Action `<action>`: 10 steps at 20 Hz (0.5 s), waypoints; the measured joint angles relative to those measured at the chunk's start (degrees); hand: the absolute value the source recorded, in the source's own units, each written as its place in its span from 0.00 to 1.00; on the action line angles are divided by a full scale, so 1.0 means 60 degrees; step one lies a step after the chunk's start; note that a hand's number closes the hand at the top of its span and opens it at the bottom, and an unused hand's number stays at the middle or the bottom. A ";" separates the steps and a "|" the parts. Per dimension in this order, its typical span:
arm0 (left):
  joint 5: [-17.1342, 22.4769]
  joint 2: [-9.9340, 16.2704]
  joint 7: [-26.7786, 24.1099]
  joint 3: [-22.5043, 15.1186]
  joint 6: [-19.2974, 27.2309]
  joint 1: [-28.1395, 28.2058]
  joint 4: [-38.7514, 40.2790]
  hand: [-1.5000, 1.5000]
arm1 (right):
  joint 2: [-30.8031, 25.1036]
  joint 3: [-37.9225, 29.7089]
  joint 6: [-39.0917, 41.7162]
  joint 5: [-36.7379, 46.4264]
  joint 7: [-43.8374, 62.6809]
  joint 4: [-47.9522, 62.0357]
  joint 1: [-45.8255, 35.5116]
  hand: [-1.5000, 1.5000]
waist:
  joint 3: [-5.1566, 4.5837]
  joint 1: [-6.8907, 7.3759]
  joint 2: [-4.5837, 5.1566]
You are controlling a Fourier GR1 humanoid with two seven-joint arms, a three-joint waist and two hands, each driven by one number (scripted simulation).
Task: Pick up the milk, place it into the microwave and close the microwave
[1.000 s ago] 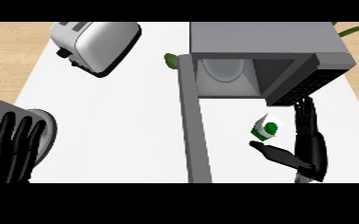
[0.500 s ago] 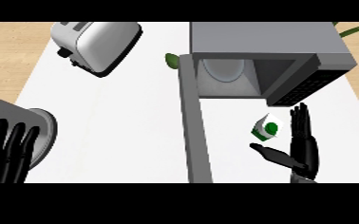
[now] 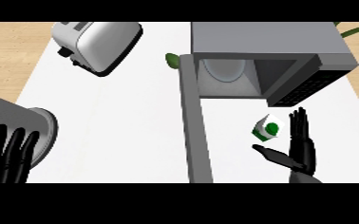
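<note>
The milk (image 3: 266,126) is a small white carton with a green mark, standing on the white counter just in front of the microwave (image 3: 270,59). The microwave's door (image 3: 195,123) is swung wide open toward me, showing the glass plate (image 3: 226,70) inside. My right hand (image 3: 298,147) is open, fingers straight and pointing away, just right of the carton; its thumb reaches under the carton's near side without touching it. My left hand (image 3: 15,154) rests open at the lower left edge.
A silver toaster (image 3: 98,42) lies at the back left. A grey round object (image 3: 38,133) sits by my left hand. A green leaf (image 3: 172,60) peeks out left of the microwave. The counter's left edge meets a wooden floor (image 3: 21,47).
My right hand has drawn back a little toward me and slightly left, and the milk carton still stands apart from its fingers. My left hand has slid lower toward the edge.
</note>
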 measured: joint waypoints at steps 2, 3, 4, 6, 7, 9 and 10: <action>-0.0139 -0.0031 0.0225 -0.0120 0.0128 -0.0230 -0.0003 0.00 | -0.0111 -0.0063 0.0073 0.0045 -0.0352 0.0806 -0.0347 0.00 | 0.0003 -0.0005 0.0005; -0.0307 -0.0049 0.0205 -0.0297 0.0239 -0.0276 0.0058 0.00 | -0.0126 -0.0079 0.0060 0.0078 -0.0509 0.1155 -0.0490 0.00 | 0.0002 -0.0004 0.0004; -0.0268 -0.0042 0.0133 -0.0280 0.0212 -0.0232 0.0067 0.00 | -0.0151 -0.0133 0.0064 0.0119 -0.0738 0.1622 -0.0697 1.00 | 0.0005 0.0020 0.0011; -0.0202 -0.0024 0.0166 -0.0222 0.0195 -0.0275 0.0059 0.00 | -0.0215 -0.0009 0.0162 0.0331 -0.1091 0.2042 -0.0818 1.00 | -0.0046 0.0031 -0.0005; -0.0209 -0.0033 0.0129 -0.0248 0.0190 -0.0178 0.0009 0.00 | -0.0266 0.0102 0.0119 0.0522 -0.1235 0.2198 -0.0860 1.00 | -0.0065 0.0055 -0.0011; -0.0269 -0.0066 -0.0061 -0.0397 0.0192 -0.0048 0.0103 0.00 | -0.0320 0.0223 -0.0159 0.0814 -0.1409 0.2390 -0.1001 1.00 | -0.0057 0.0079 -0.0006; -0.0244 -0.0041 -0.0025 -0.0376 0.0177 -0.0045 0.0040 0.00 | -0.0320 0.0212 -0.0192 0.0845 -0.1536 0.2447 -0.1025 1.00 | -0.0057 0.0074 -0.0014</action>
